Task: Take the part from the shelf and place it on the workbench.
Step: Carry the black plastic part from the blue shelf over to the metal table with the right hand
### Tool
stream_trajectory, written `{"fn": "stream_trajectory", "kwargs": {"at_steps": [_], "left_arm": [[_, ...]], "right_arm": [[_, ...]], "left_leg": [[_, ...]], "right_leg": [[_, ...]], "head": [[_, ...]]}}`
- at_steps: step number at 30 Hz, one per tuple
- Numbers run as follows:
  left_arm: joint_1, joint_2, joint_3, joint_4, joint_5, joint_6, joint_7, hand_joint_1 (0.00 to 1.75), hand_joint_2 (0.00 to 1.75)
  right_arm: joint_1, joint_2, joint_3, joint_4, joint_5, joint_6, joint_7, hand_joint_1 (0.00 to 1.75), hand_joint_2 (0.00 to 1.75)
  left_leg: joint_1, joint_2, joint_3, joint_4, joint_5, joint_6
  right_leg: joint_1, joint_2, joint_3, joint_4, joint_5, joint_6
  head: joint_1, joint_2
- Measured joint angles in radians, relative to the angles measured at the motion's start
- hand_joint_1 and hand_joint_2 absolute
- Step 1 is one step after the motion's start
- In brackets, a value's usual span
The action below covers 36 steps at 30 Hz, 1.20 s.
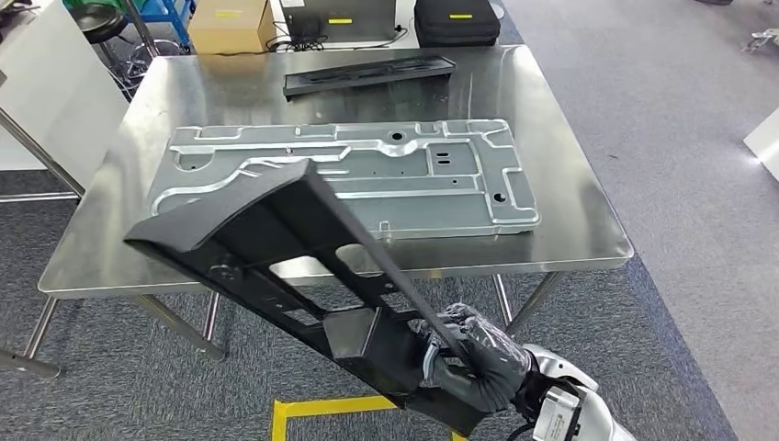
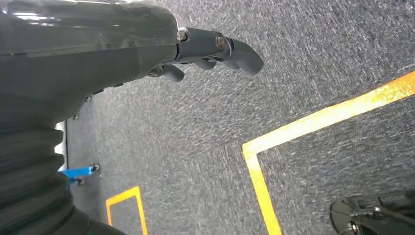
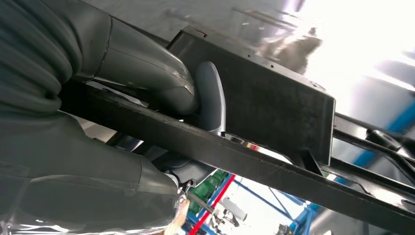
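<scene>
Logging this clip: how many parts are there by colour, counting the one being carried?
Black parts: 2, one held by the right hand at, one on the table's far side
Silver panels: 1
Total: 3

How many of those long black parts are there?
2. One black part is held by the right hand over the table's near edge; another black part lies at the table's far side.
</scene>
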Motion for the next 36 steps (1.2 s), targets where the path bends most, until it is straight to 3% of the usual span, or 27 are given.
{"fn": "stream_trajectory", "kwargs": {"at_steps": [2,4,5,6,7,9,10,11,13,16,18,20,21,22,25,27,29,31,32,34,36], "left_arm": [[-0.003,-0.001,0.0,0.0,-0.002,-0.004,-0.002,0.0,1.75],[-0.007,-0.001,0.0,0.0,-0.005,-0.006,-0.004,0.0,1.75],[-0.008,-0.001,0.0,0.0,-0.006,-0.007,-0.005,0.0,1.75],[-0.008,-0.001,0.0,0.0,-0.006,-0.008,-0.005,0.0,1.75],[-0.008,-0.001,0.0,0.0,-0.007,-0.008,-0.006,0.0,1.75],[-0.008,-0.002,0.0,0.0,-0.007,-0.009,-0.007,0.0,1.75],[-0.01,-0.003,0.0,0.0,-0.007,-0.009,-0.007,0.0,1.75],[-0.011,-0.003,0.0,0.0,-0.007,-0.009,-0.008,0.0,1.75],[-0.012,-0.004,0.0,0.0,-0.007,-0.01,-0.008,0.0,1.75],[-0.014,-0.002,0.0,0.0,-0.007,-0.01,-0.01,0.0,1.75],[-0.015,0.001,0.0,0.0,-0.007,-0.012,-0.012,0.0,1.75],[-0.016,0.005,0.0,0.0,-0.007,-0.017,-0.014,0.0,1.75],[-0.016,0.007,0.0,0.0,-0.007,-0.02,-0.016,0.0,1.75],[-0.016,0.008,0.0,0.0,-0.007,-0.023,-0.018,0.0,1.75],[-0.016,0.01,0.0,0.0,-0.008,-0.029,-0.024,0.0,1.75],[-0.016,0.01,0.0,0.0,-0.008,-0.033,-0.028,0.0,1.75],[-0.016,0.01,0.0,0.0,-0.008,-0.035,-0.031,0.0,1.75],[-0.016,0.01,0.0,0.0,-0.011,-0.037,-0.034,0.0,1.75],[-0.017,0.01,0.0,0.0,-0.013,-0.038,-0.036,0.0,1.75],[-0.017,0.01,-0.001,0.0,-0.018,-0.038,-0.04,0.0,1.75],[-0.017,0.01,-0.003,0.0,-0.021,-0.038,-0.041,0.0,1.75]], "right_arm": [[-0.034,0.002,-0.007,-0.008,0.053,0.002,0.008,1.75,1.75],[-0.076,0.004,-0.021,-0.005,0.089,0.011,0.016,1.75,1.75],[-0.101,0.006,-0.029,0.0,0.103,0.018,0.022,1.75,1.75],[-0.128,0.006,-0.038,0.008,0.114,0.025,0.028,1.75,1.75],[-0.157,0.006,-0.047,0.016,0.121,0.03,0.033,1.75,1.75],[-0.208,0.006,-0.064,0.031,0.127,0.036,0.039,1.75,1.75],[-0.227,0.006,-0.07,0.036,0.128,0.037,0.04,1.75,1.75],[-0.241,0.007,-0.074,0.04,0.129,0.037,0.04,1.75,1.75],[-0.257,0.008,-0.077,0.047,0.131,0.037,0.039,1.75,1.75],[-0.286,0.008,-0.076,0.059,0.158,0.037,0.045,1.75,1.75],[-0.359,0.008,-0.072,0.096,0.192,0.04,0.056,1.75,1.75],[-0.469,0.008,-0.067,0.17,0.23,0.048,0.068,1.75,1.75],[-0.527,0.008,-0.063,0.215,0.251,0.051,0.073,1.75,1.75],[-0.588,0.008,-0.059,0.264,0.272,0.055,0.075,1.75,1.75],[-0.768,0.008,-0.032,0.41,0.33,0.057,0.078,1.75,1.75],[-0.884,0.008,-0.003,0.505,0.384,0.045,0.085,1.75,1.75],[-0.993,0.01,0.042,0.608,0.466,0.006,0.102,1.75,1.75],[-1.094,0.015,0.103,0.718,0.576,-0.058,0.124,1.75,1.75],[-1.14,0.018,0.136,0.771,0.633,-0.093,0.135,1.75,1.75],[-1.212,0.029,0.208,0.885,0.743,-0.167,0.159,1.75,1.75],[-1.246,0.041,0.285,0.999,0.839,-0.238,0.192,1.75,1.75]], "left_leg": [[0.005,0.001,0.011,-0.007,-0.006,0.01],[0.005,0.001,0.018,-0.008,-0.015,0.016],[0.004,0.0,0.022,-0.008,-0.02,0.017],[0.004,0.0,0.029,-0.008,-0.025,0.018],[0.003,-0.001,0.038,-0.008,-0.03,0.018],[0.0,-0.005,0.057,-0.009,-0.041,0.017],[-0.003,-0.007,0.063,-0.008,-0.045,0.015],[-0.004,-0.008,0.065,-0.008,-0.048,0.011],[-0.003,-0.01,0.064,-0.01,-0.051,0.002],[-0.004,-0.007,0.055,0.015,-0.07,-0.015],[0.0,-0.005,0.004,0.119,-0.121,-0.029],[0.008,-0.004,-0.067,0.247,-0.165,-0.041],[0.011,-0.003,-0.086,0.272,-0.162,-0.046],[0.015,-0.002,-0.087,0.26,-0.14,-0.051],[0.024,0.002,-0.013,0.073,-0.036,-0.059],[0.024,0.001,0.01,0.01,-0.019,-0.046],[0.021,-0.003,0.006,0.01,-0.021,-0.026],[0.023,-0.006,0.007,0.007,-0.021,-0.013],[0.024,-0.007,0.009,0.005,-0.021,-0.008],[0.024,-0.01,0.011,0.005,-0.023,-0.001],[0.022,-0.014,0.017,0.005,-0.028,0.003]], "right_leg": [[-0.003,0.0,-0.039,0.076,-0.036,0.009],[-0.005,0.0,-0.128,0.217,-0.082,0.017],[-0.005,0.0,-0.17,0.272,-0.088,0.018],[-0.005,0.0,-0.196,0.293,-0.072,0.018],[-0.004,0.0,-0.201,0.269,-0.032,0.016],[0.002,-0.001,-0.167,0.141,0.072,0.001],[0.006,-0.002,-0.146,0.077,0.107,-0.009],[0.01,-0.003,-0.132,0.037,0.121,-0.017],[0.014,-0.004,-0.124,0.01,0.119,-0.026],[0.002,-0.005,-0.111,-0.013,0.125,-0.032],[-0.003,-0.006,-0.104,-0.02,0.126,-0.036],[-0.004,-0.004,-0.103,-0.019,0.124,-0.037],[-0.005,-0.003,-0.102,-0.018,0.123,-0.035],[-0.006,-0.003,-0.101,-0.016,0.12,-0.033],[-0.009,-0.003,-0.1,-0.001,0.105,-0.016],[-0.005,-0.003,-0.108,0.01,0.098,-0.004],[-0.004,-0.005,-0.112,0.012,0.096,0.004],[-0.008,-0.006,-0.121,0.034,0.079,0.011],[-0.009,-0.006,-0.14,0.072,0.06,0.014],[-0.009,-0.005,-0.208,0.199,0.011,0.016],[-0.007,-0.005,-0.27,0.298,-0.003,0.014]], "head": [[0.0,0.0],[0.0,0.0],[0.0,0.0],[0.0,0.0],[0.0,0.0],[0.0,0.0],[0.0,0.0],[0.0,0.0],[0.0,0.0],[0.0,0.0],[0.001,0.0],[0.0,0.0],[0.0,0.0],[0.0,0.0],[0.0,0.0],[0.001,0.0],[0.002,0.0],[0.002,0.0],[0.002,0.0],[0.002,0.0],[0.002,0.0]]}}
